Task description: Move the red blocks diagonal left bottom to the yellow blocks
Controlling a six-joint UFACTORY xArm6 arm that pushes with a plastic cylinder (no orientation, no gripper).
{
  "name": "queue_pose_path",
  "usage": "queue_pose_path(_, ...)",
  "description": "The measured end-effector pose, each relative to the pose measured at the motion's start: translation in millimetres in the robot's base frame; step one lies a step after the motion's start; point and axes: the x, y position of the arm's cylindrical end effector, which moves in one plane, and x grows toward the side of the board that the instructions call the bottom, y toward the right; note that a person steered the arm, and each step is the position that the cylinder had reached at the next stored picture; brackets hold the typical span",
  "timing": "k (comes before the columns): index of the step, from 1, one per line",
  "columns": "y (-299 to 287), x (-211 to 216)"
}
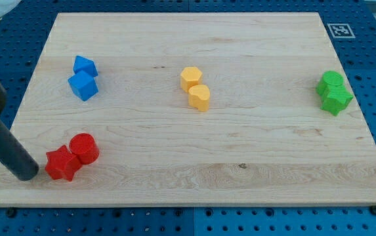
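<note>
Wooden worktop [194, 151]: red blocks [73, 156] lower left, my tip [27, 174] just left of them; yellow blocks [195, 88] upper centre; no hand on this rod

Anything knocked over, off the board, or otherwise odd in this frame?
Nothing stands out. All four colour pairs sit on the board: blue blocks, yellow blocks, green blocks, red blocks. My tip rests just left of the red pair.

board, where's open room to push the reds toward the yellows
The stretch between the red blocks and yellow blocks is bare, as is the run from the yellows to the green blocks. It is crowded lower left: my tip sits beside the reds.
</note>
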Motion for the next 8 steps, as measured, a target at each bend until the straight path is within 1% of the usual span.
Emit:
queue_pose_path(3,78.8,0.5)
queue_pose_path(5,115.1,0.5)
queue_pose_path(6,143.4,-0.7)
queue_pose_path(7,163.2,-7.5)
queue_pose_path(8,167.9,-8.4)
